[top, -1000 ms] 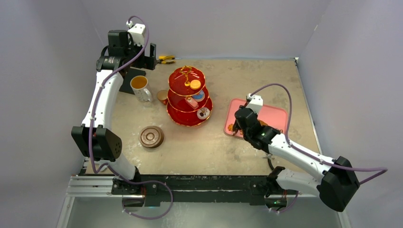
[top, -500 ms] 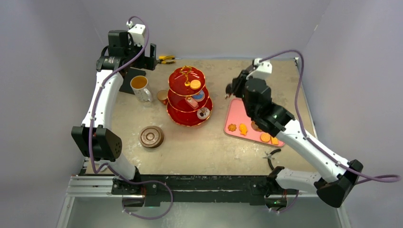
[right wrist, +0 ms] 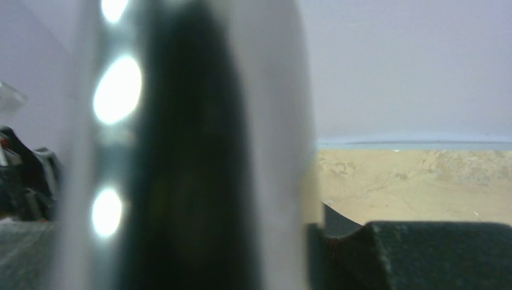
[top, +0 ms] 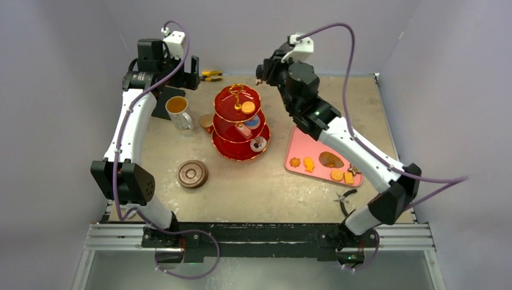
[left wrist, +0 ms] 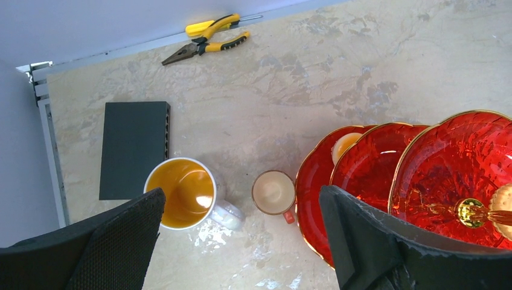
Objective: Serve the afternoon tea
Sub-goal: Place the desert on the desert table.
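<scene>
The red three-tier stand point(top: 226, 151) with gold rims stands mid-table and holds a few pastries; it also shows in the left wrist view point(left wrist: 435, 163). The white mug of amber tea point(top: 177, 109) point(left wrist: 179, 193) and the small copper cup point(top: 207, 122) point(left wrist: 273, 192) stand to its left. Stacked brown saucers point(top: 192, 174) lie nearer me. My left gripper point(top: 192, 71) point(left wrist: 241, 202) is open and empty, high above the mug and cup. My right gripper point(top: 261, 74) is raised right of the stand's top, shut on a dark, blurred pastry point(right wrist: 193, 181). Both of its fingers point(right wrist: 422, 254) show.
The pink tray point(top: 347, 145) at the right holds several biscuits point(top: 331, 159). Black tongs point(top: 345, 198) lie near its front corner. Yellow pliers point(top: 211, 75) point(left wrist: 208, 39) lie by the back wall. A black block point(left wrist: 134, 148) sits behind the mug. Walls enclose the table.
My right arm lifted from the pink tray's left end and swung up and left to beside the stand's top. The left arm has not moved.
</scene>
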{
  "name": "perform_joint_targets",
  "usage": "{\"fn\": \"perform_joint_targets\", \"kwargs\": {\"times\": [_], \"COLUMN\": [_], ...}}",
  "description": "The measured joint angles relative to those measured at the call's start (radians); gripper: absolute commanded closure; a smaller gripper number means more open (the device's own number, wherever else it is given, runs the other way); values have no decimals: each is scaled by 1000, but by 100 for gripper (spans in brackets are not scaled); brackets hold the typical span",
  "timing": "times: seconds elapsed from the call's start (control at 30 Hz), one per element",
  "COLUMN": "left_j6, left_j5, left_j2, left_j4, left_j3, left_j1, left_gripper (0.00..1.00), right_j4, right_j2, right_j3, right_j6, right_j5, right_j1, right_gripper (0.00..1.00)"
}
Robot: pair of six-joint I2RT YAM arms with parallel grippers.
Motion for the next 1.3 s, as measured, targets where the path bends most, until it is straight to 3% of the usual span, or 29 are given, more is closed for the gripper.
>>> {"fn": "perform_joint_targets", "kwargs": {"times": [0.3,0.37,0.43,0.7,1.07,1.3], "left_j6": [0,0,0,0,0,0], "left_j5": [5,4,4,4,1,-4], "left_j2": [0,0,0,-5,-6,-6], "left_j4": [1,1,1,1,1,1], "left_j3": [0,0,0,0,0,0], "left_j1": [0,0,0,0,0,0], "left_gripper": [1,1,1,1,1,1], "right_j4": [61,69,78,93,93,92], "right_j2": [155,167,176,180,180,179], "right_j3": [14,18,21,23,23,23], "right_j6": [-38,-38,-38,-37,-32,-20], "right_j5": [-62,-71,-84,-106,-123,-137], "right_j1": [0,0,0,0,-13,-21], "right_gripper": [100,94,82,64,56,63]}}
